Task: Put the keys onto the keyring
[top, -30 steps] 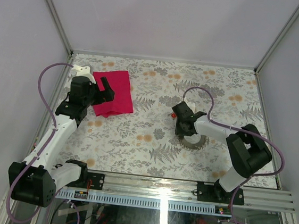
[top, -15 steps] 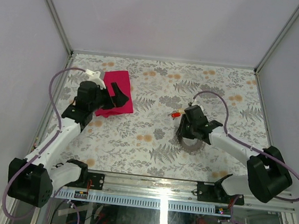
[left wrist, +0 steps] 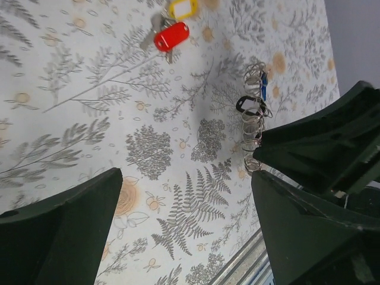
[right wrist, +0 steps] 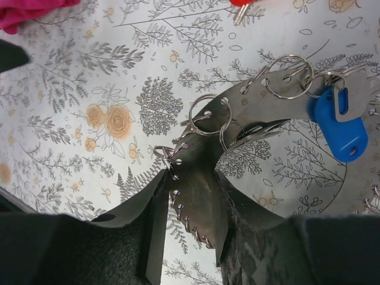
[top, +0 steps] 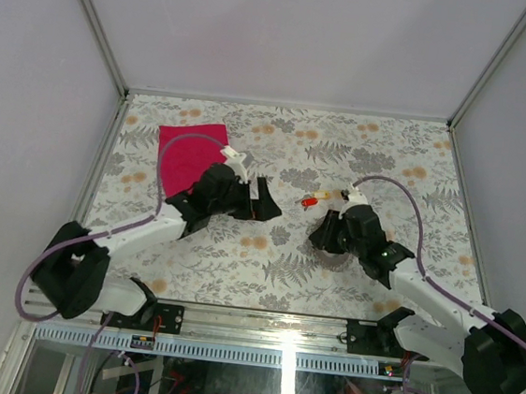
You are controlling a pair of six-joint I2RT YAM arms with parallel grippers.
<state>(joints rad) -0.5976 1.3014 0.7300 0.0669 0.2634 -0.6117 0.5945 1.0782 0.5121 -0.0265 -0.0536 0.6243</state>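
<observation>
Keys (top: pixel 315 201): look small, light, slippery; flat, well right of pink cloth (top: pixel 190 156); best pinched by heads | keyring (right wrist: pixel 249 113): thin, stiff, farther right, pinched in right gripper (right wrist: pixel 193 208) | left gripper (left wrist: pixel 187 196): wide apart, empty

We worked in a lab test cell: plain white walls (top: pixel 290 30) in aluminium framing (top: pixel 93 19), a metal rail (top: pixel 278 326) carrying both arm bases (top: pixel 375 336), lilac cables (top: pixel 387 180) looping over a fern-printed tabletop (top: pixel 279 137).
</observation>
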